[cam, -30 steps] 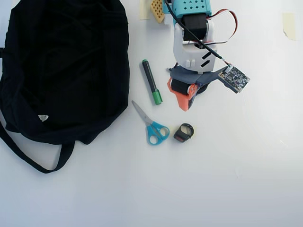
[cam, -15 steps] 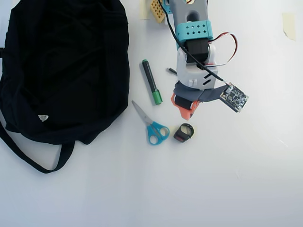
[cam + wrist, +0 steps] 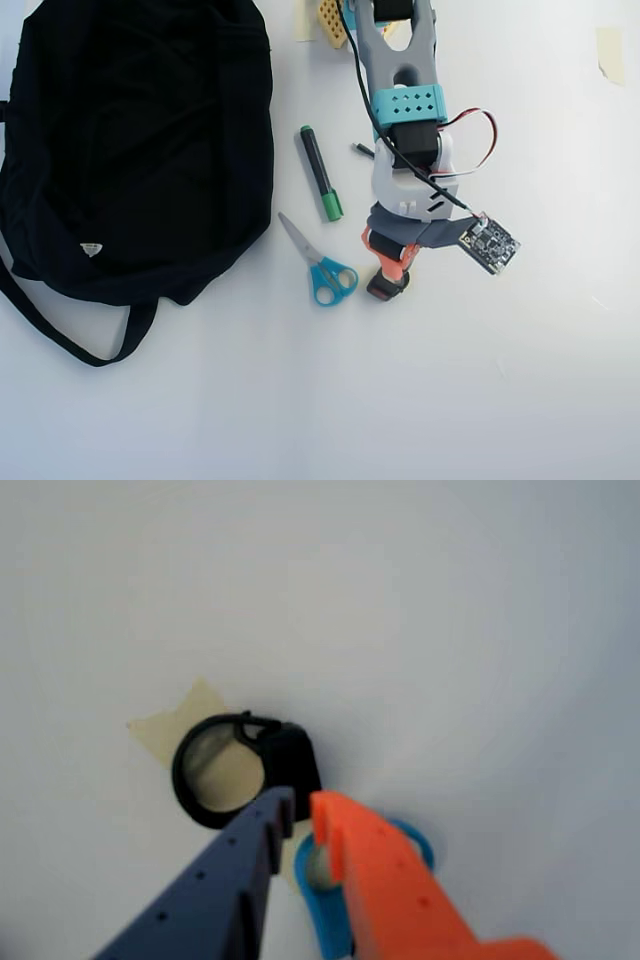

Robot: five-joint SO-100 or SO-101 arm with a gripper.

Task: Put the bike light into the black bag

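- Bike light [image 3: 285,760]: lies flat on the white worktop [image 3: 480,630], ring strap to the left in the wrist view, black body to the right. Partly over a scrap of tan tape [image 3: 165,728]. In the overhead view only a bit of it shows [image 3: 384,288], just below the claw.
- Claw [image 3: 301,812]: lines up w/ the light in the views, height over it unclear, not holding it. Dark blue finger and orange finger tips sit close together w/ a narrow gap, tips over the near edge of the light's body in the wrist image. Contact or not: can't tell, wrist view is soft.
- Step in hand, as I judge it: the approach/grasp. Light is not picked up, so the task is at an early stage.
- Next move prob. calls for: widen the fingers enough to straddle the body or hook the ring, go down by whatever height is left, then close. Gap looks too narrow for the body as it stands.
- Scissors [image 3: 322,265], blue handles: just beside the claw, to the left in the overhead view; a handle shows under the orange finger in the wrist view. Risk of nudging them.
- Green marker [image 3: 319,172]: further up-left, near but clear of the claw.
- Black bag [image 3: 140,140]: far left in the overhead view, well apart from the light, w/ scissors and marker between. After the lift, a carry across over those to the bag.
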